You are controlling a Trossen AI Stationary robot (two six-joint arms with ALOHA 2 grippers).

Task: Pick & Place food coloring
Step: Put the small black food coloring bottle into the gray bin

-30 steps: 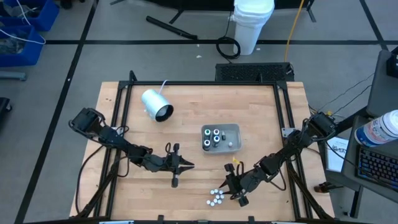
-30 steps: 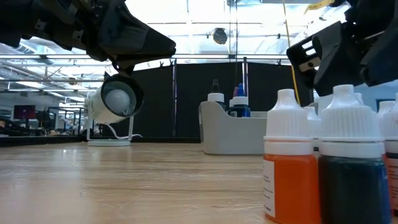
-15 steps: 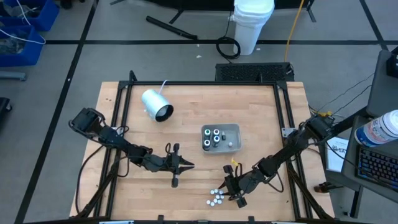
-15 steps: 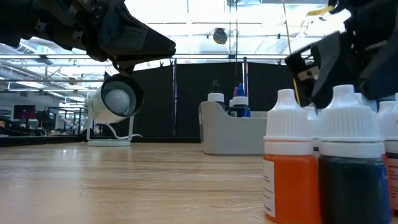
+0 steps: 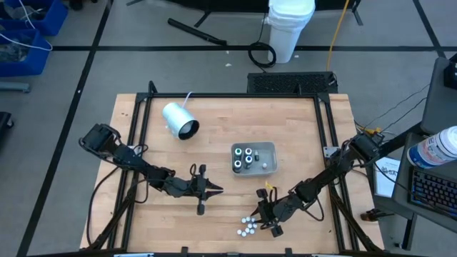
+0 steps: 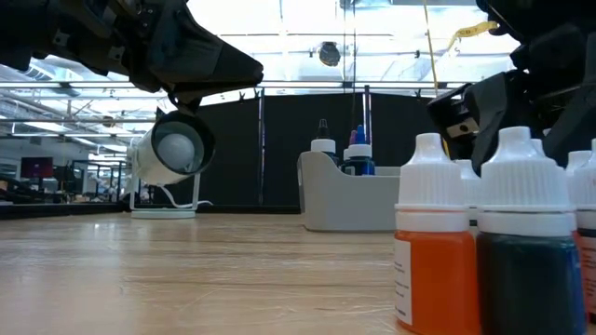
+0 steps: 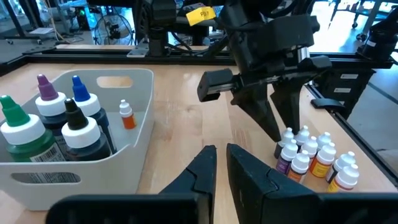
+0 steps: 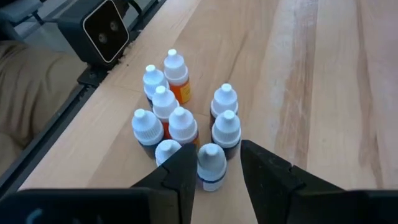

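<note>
Several tiny food coloring bottles [image 8: 180, 118] with white caps stand upright in a tight cluster [image 5: 248, 227] near the table's front edge. My right gripper [image 8: 214, 171] hangs open just above the cluster's edge [image 7: 308, 152], slanting down. Its fingers stand on either side of the nearest bottle [image 8: 211, 163]; I cannot tell whether they touch it. My left gripper [image 7: 222, 168] is slightly open, holds nothing and waits level above the table's middle [image 5: 214, 189]. The grey tray [image 5: 265, 148] holds several bottles [image 7: 56, 124].
A big white cylinder [image 5: 180, 120] with a dark mouth lies at the far left of the table. The grey tray [image 6: 354, 200] stands right of centre, behind the cluster. A black frame [image 5: 143, 143] runs along the table's sides. Bare wood [image 5: 214, 150] lies between cylinder and tray.
My right gripper has come down a little toward the cluster of bottles, still open. The bottles have not moved.
</note>
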